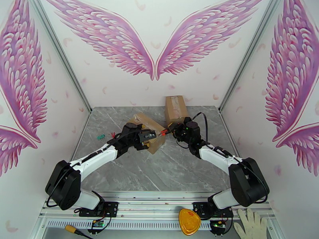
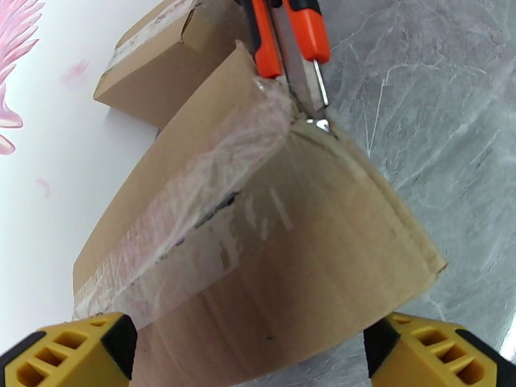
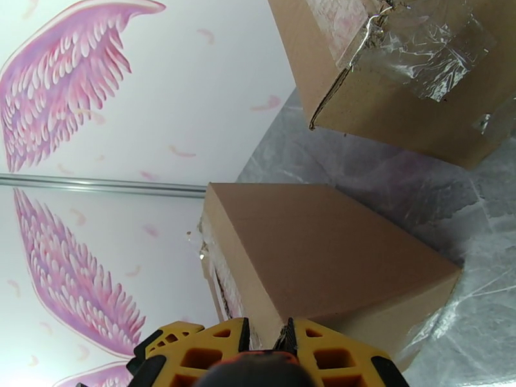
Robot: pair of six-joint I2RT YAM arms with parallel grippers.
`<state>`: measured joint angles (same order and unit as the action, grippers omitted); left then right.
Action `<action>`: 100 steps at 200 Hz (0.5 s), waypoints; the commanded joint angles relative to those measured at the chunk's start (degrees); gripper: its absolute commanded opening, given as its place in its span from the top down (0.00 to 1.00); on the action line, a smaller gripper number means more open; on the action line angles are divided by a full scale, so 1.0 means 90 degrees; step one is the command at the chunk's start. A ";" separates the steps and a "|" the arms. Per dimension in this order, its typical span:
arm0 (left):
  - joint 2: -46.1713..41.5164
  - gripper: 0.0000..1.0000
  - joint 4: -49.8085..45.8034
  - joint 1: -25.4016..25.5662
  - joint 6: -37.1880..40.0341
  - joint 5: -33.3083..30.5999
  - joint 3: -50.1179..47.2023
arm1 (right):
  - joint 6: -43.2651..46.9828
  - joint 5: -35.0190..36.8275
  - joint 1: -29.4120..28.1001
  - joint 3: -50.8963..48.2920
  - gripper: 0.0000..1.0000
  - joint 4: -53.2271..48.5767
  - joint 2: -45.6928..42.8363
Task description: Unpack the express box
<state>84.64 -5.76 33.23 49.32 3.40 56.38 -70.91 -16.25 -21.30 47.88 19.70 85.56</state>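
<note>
1. The box (image 1: 148, 121) sits mid-table (image 1: 159, 172), toward the far edge. The step in hand looks like slitting its taped seam (image 2: 193, 214).
2. Left gripper (image 2: 251, 346): arm stretched forward, fingers spread wide, straddling the box's near end.
3. Right gripper (image 3: 266, 356) reaches in from the right, pinching the knife (image 2: 308, 27).
4. The knife tip meets the taped corner. The next move, I judge, calls for a steady draw along the seam.

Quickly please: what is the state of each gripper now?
Left gripper: open, straddling the cardboard box.
Right gripper: closed, holding the orange box cutter.
</note>
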 commanded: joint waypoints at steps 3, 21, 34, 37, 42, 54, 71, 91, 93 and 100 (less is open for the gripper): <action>0.0115 0.01 0.0639 0.0194 -0.0204 -0.0161 0.0412 | 0.0016 -0.0903 -0.0233 -0.0027 1.00 -0.0577 -0.0064; 0.0135 0.02 0.0692 0.0266 -0.0238 -0.0182 0.0417 | 0.0027 -0.0932 -0.0250 0.0036 1.00 -0.0576 -0.0012; 0.0146 0.01 0.0693 0.0275 -0.0230 -0.0219 0.0425 | 0.0008 -0.0994 -0.0268 0.0061 1.00 -0.0562 0.0040; 0.0141 0.01 0.0692 0.0274 -0.0227 -0.0234 0.0425 | 0.0000 -0.1004 -0.0272 0.0068 1.00 -0.0547 0.0044; 0.0155 0.01 0.0696 0.0278 -0.0206 -0.0265 0.0425 | -0.0011 -0.1020 -0.0281 0.0062 1.00 -0.0539 0.0049; 0.0166 0.01 0.0685 0.0280 -0.0187 -0.0328 0.0430 | -0.0001 -0.1052 -0.0299 0.0059 1.00 -0.0563 0.0042; 0.0146 0.01 0.0673 0.0280 -0.0186 -0.0341 0.0434 | -0.0134 -0.1094 -0.0297 -0.0016 1.00 -0.0438 0.0062; 0.0132 0.01 0.0661 0.0279 -0.0265 -0.0267 0.0470 | -0.0435 -0.1212 -0.0316 -0.0139 1.00 -0.0063 0.0143; 0.0130 0.01 0.0667 0.0274 -0.0273 -0.0262 0.0468 | -0.0459 -0.1227 -0.0318 -0.0148 1.00 -0.0022 0.0150; 0.0138 0.01 0.0668 0.0284 -0.0273 -0.0242 0.0483 | -0.0523 -0.1281 -0.0329 -0.0153 1.00 0.0056 0.0184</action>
<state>84.97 -6.20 34.79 49.19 0.36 57.04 -72.29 -16.10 -21.26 47.97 19.88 85.71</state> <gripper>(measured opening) 0.986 0.203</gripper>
